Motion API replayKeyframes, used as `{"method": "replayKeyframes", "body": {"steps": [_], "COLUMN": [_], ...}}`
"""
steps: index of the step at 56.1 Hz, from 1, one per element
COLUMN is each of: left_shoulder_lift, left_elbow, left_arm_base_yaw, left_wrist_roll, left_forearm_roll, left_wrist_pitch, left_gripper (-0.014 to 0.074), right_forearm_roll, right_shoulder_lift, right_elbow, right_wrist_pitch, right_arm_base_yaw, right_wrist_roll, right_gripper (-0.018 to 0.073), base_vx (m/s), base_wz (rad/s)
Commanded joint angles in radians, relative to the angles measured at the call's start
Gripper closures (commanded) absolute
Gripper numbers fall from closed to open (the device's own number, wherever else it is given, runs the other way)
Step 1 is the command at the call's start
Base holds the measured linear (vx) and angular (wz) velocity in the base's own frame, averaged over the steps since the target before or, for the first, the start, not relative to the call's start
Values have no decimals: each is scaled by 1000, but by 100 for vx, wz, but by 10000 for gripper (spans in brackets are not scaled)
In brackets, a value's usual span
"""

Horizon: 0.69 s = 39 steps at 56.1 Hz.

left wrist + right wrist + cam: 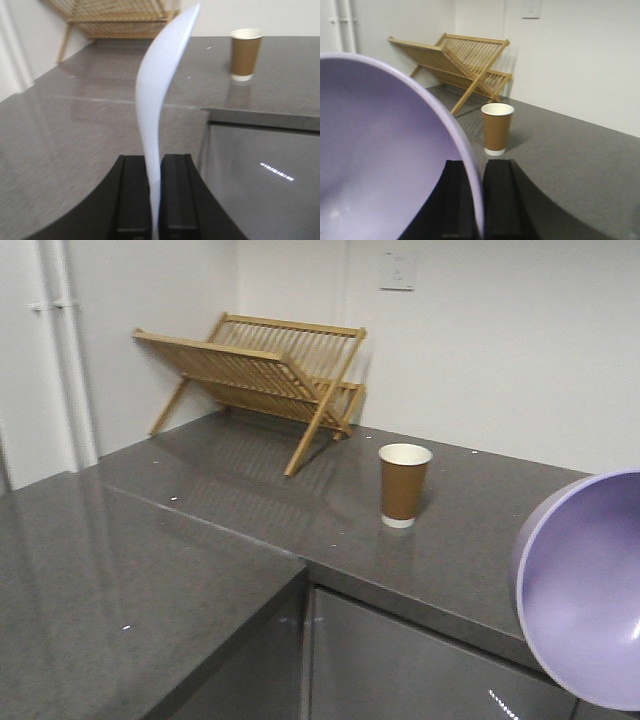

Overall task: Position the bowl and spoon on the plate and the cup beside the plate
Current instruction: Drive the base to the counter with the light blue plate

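Note:
The brown paper cup (404, 485) stands upright on the dark grey counter (250, 500), in front of the wooden rack. The lavender bowl (585, 585) hangs in the air at the right edge of the front view, tipped on its side. My right gripper (476, 200) is shut on the bowl (380, 160) at its rim, with the cup (496, 128) beyond it. My left gripper (154, 200) is shut on the pale plate (160, 100), which stands up from the jaws, with the cup (245, 54) far off to the right. The spoon is out of view.
A folding wooden dish rack (265, 370) stands at the back of the counter against the white wall. The counter has a near section (100, 610) at the left and a grey cabinet front (400, 670) below its edge.

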<state>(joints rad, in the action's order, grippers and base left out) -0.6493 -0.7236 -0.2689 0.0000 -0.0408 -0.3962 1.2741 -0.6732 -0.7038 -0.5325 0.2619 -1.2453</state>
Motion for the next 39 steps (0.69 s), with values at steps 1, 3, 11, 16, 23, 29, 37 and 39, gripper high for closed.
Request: {"method": "replayKeyframes", "body": {"steps": [1, 3, 11, 16, 23, 29, 37, 39], "left_shoulder_lift": [0, 0, 0, 0, 0, 0, 0, 0], "left_elbow": [-27, -27, -27, -27, -27, -27, -27, -27], "left_arm_base_yaw": [-6, -6, -6, -6, -6, -6, -6, -6], "left_wrist_roll": [0, 0, 0, 0, 0, 0, 0, 0], "left_forearm_roll": [6, 6, 6, 6, 6, 6, 6, 6], "left_wrist_pitch": [83, 83, 83, 83, 83, 83, 83, 83], "left_gripper": [599, 599, 599, 599, 599, 599, 599, 599], "right_forearm_roll": [48, 48, 48, 48, 48, 48, 48, 48], "right_shoulder_lift": [2, 2, 2, 2, 2, 2, 2, 2], "right_elbow": [-28, -28, -28, -28, -28, -28, -28, -28], "right_wrist_pitch": [32, 32, 31, 31, 31, 30, 30, 30], "right_arm_base_yaw": [4, 4, 4, 4, 4, 4, 4, 4], "right_wrist_roll": [-7, -7, -7, -7, -7, -7, -8, -8], "right_gripper": [568, 568, 568, 568, 568, 568, 568, 568], "base_vx": [16, 17, 19, 21, 22, 24, 25, 27], "base_wz": [-65, -67, -71, -74, -67, -56, -44, -33]}}
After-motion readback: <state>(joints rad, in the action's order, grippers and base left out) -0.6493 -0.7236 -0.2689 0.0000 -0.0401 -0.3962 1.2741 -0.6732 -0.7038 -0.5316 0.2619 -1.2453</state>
